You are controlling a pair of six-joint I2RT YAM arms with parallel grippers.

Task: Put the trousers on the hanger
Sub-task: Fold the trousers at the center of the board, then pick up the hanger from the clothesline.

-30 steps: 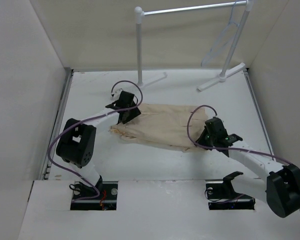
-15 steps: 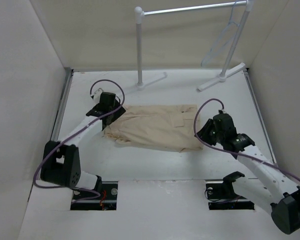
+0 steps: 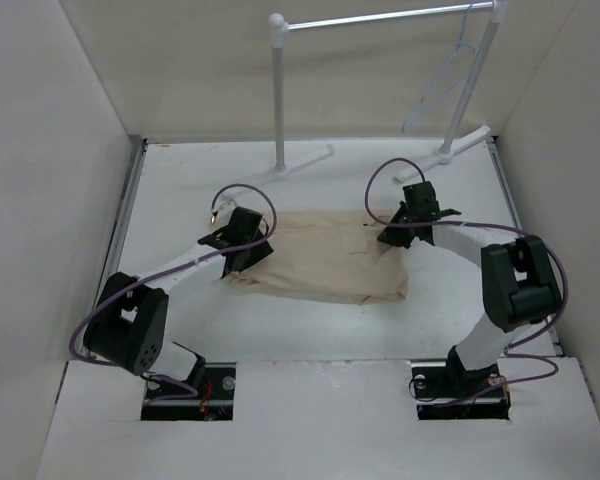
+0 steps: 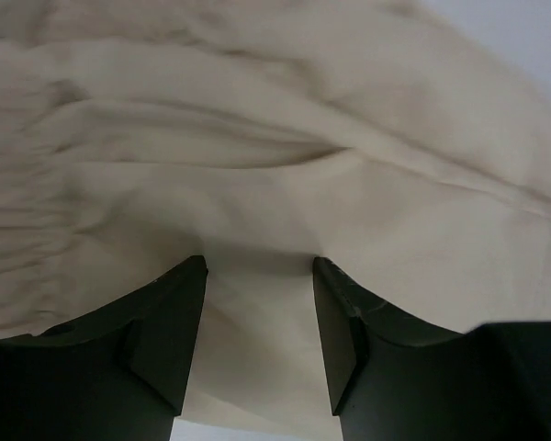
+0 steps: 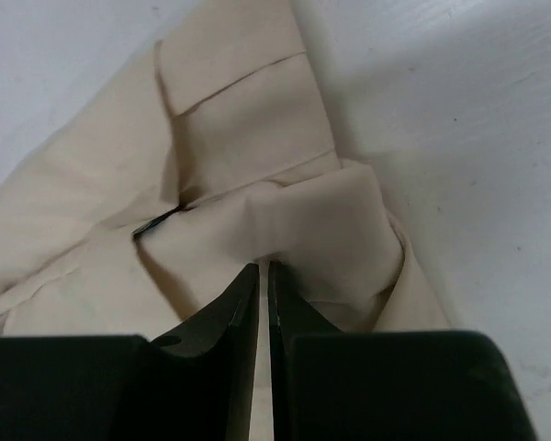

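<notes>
Across the white worktop (image 3: 180, 190), closed in by pale walls on the left, right and far sides, we see a clothes rack (image 3: 278, 90) standing at the far edge. It has two white posts on white feet and a metal bar between them. On that bar, just beside the right post, hangs the hanger (image 3: 442, 82), thin and pale and slanting down to the left. It is well apart from everything on the surface below.

The trousers (image 3: 325, 258) lie folded and flat near the middle of the worktop, between the two arms, with their long side running left to right. Purple cables (image 3: 242, 190) loop above both wrists.

At the left edge of the cloth we find the left end effector (image 3: 242, 258), tilted down onto the gathered waistband. From its wrist camera the two dark fingers (image 4: 170, 340) stand wide apart, with beige cloth filling the gap between them and creasing just ahead of the tips.

At the far right corner of the trousers sits the right end effector (image 3: 392, 232). Its wrist camera shows the fingers (image 5: 230, 317) drawn almost together, only a narrow slit left between them. They are pinched on a raised fold of cloth beside a pocket flap (image 5: 239, 101), and bare worktop shows to the right.
</notes>
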